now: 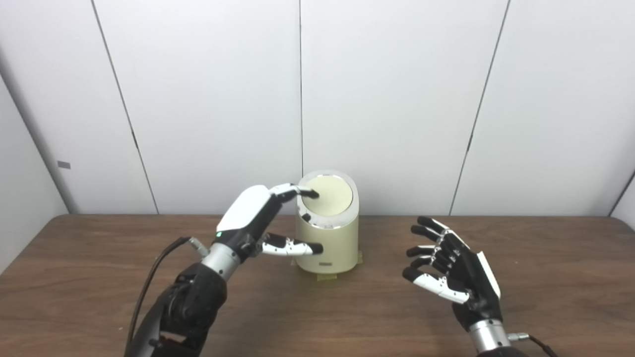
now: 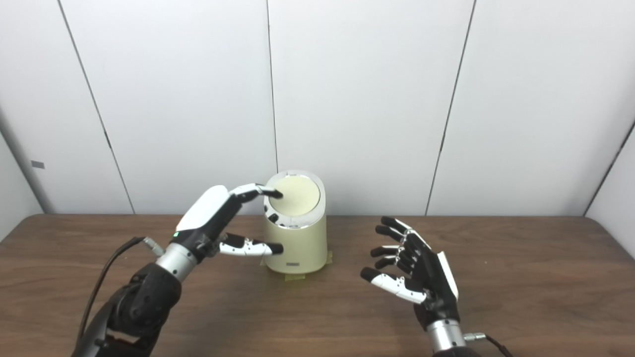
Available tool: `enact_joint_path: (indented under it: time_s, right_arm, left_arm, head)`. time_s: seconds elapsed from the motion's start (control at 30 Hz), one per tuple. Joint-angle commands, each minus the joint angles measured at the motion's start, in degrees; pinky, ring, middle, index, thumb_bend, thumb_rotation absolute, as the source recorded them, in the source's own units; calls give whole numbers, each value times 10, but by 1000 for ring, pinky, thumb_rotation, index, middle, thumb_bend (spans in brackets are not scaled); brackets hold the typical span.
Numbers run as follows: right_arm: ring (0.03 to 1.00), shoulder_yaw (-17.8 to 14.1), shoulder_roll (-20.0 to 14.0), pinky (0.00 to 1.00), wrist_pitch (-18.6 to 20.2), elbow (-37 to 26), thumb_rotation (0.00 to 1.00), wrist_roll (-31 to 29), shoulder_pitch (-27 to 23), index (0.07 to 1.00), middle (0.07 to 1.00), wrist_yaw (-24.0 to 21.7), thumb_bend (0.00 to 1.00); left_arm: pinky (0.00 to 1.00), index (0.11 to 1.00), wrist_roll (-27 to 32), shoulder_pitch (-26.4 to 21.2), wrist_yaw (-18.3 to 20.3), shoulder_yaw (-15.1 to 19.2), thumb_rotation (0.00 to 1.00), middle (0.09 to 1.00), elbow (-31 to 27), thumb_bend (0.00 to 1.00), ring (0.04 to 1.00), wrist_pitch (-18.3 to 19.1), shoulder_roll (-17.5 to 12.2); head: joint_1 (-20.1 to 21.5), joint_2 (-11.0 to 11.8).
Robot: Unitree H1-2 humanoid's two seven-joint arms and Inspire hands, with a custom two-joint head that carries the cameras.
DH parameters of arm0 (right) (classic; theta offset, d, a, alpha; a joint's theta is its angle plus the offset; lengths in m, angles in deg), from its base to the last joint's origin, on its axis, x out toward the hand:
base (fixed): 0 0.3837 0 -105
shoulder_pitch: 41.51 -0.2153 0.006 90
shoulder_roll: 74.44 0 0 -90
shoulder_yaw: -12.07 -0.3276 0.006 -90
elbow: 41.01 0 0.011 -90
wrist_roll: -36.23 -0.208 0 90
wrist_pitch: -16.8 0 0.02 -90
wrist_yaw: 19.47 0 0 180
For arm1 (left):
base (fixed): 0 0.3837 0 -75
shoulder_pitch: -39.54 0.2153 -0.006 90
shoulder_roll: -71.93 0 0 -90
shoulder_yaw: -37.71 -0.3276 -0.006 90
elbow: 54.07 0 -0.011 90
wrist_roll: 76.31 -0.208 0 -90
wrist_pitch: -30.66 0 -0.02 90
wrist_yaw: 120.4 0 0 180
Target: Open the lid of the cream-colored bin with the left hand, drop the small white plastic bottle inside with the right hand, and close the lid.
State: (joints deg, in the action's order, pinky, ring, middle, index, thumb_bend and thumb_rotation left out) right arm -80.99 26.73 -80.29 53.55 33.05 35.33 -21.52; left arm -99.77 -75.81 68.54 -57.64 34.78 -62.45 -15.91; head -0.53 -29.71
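Note:
The cream-colored bin (image 1: 330, 243) stands on the wooden table (image 1: 99, 277) near the back wall. Its round lid (image 1: 330, 195) lies shut and flat on top, ringed by a shiny rim. My left hand (image 1: 253, 218) is at the bin's left side, open, with fingertips (image 1: 308, 193) in the air over the lid's left part and the thumb in the air in front of the bin's wall. My right hand (image 1: 449, 267) is open and empty, fingers spread, hovering over the table to the right of the bin. No small white bottle shows in either view.
A piece of tape (image 1: 327, 277) sticks out under the bin's base. White wall panels (image 1: 397, 99) stand right behind the table. A black cable (image 1: 154, 277) runs from my left wrist.

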Motion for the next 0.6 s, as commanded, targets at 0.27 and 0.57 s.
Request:
enact_joint_path:
  time_s: [0.27,0.57]
  right_arm:
    - [576,-7,-2,492,-21,-3,214,-4,-23,763,744,3,858]
    - [589,-3,0,512,3,-21,217,12,-17,761,748,11,890]
  left_arm:
    - [713,863,181,102,-37,92,296,839,-20,751,822,4,54]
    - [563,835,223,120,-40,99,270,776,13,716,696,-3,61]
  head:
    - [-3,-1]
    - [2,-3]
